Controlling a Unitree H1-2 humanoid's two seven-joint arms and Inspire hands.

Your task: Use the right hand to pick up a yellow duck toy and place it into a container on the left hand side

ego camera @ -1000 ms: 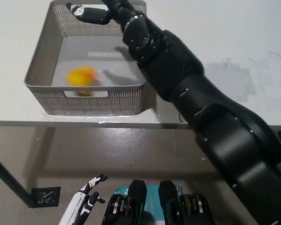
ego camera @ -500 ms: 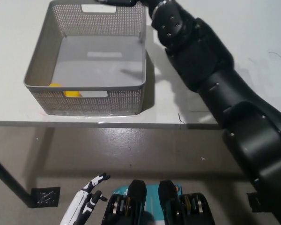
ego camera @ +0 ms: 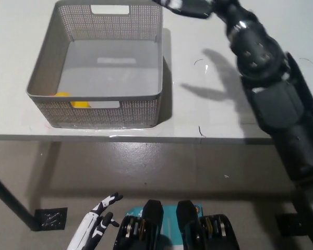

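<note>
The black right arm reaches from four o'clock toward twelve, its right hand (ego camera: 190, 7) at the top edge, fingers extended, holding nothing. The white left hand (ego camera: 96, 225) hangs at seven o'clock, fingers loosely spread.

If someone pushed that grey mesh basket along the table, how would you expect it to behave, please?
The grey mesh basket would probably slide rather than tip: it is wide, low and flat-bottomed on the smooth table. It looks light, being perforated and nearly empty. The yellow duck, against its near wall, might shift or roll inside.
</note>
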